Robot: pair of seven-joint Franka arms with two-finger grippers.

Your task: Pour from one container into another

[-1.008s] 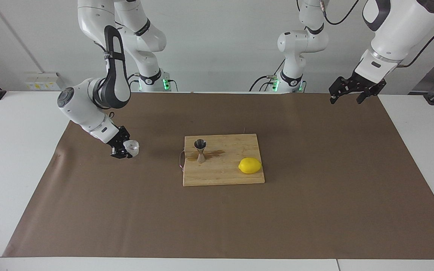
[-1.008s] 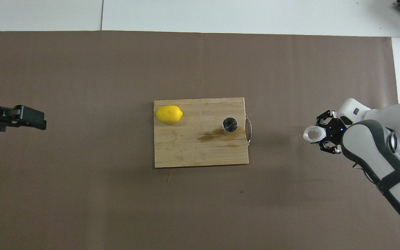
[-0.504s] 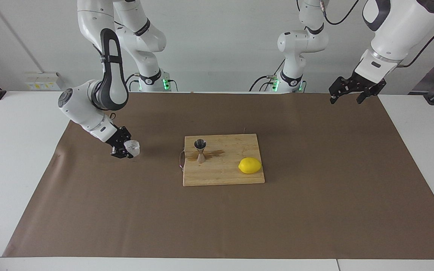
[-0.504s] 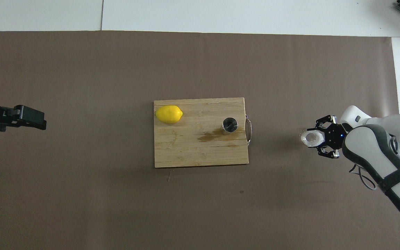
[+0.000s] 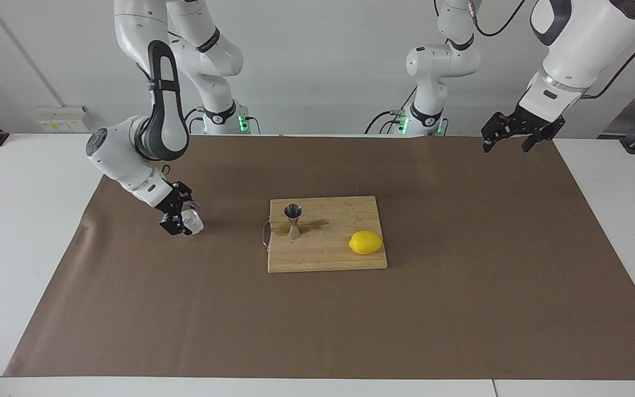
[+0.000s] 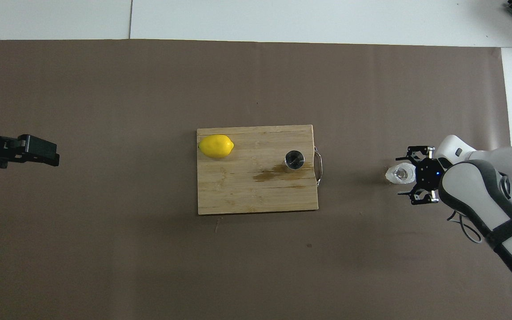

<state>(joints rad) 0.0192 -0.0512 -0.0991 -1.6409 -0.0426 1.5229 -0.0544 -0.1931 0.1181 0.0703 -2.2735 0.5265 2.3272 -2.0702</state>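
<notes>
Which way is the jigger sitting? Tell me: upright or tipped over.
Upright. The jigger stands on its lower cone on the cutting board. The overhead view looks straight down into its round open mouth.

Lemon [image 5: 365, 242] on wooden cutting board [image 5: 328, 256], brown paper [image 5: 317, 320] beneath

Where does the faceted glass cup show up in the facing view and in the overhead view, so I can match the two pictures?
Facing view: the glass cup sits low at the right claw, on the brown paper toward the right arm's end, beside the cutting board.
Overhead view: the glass cup is at the picture's right, at the right claw.
Shared landmark: the metal jigger standing on the board's end nearest the cup.
</notes>
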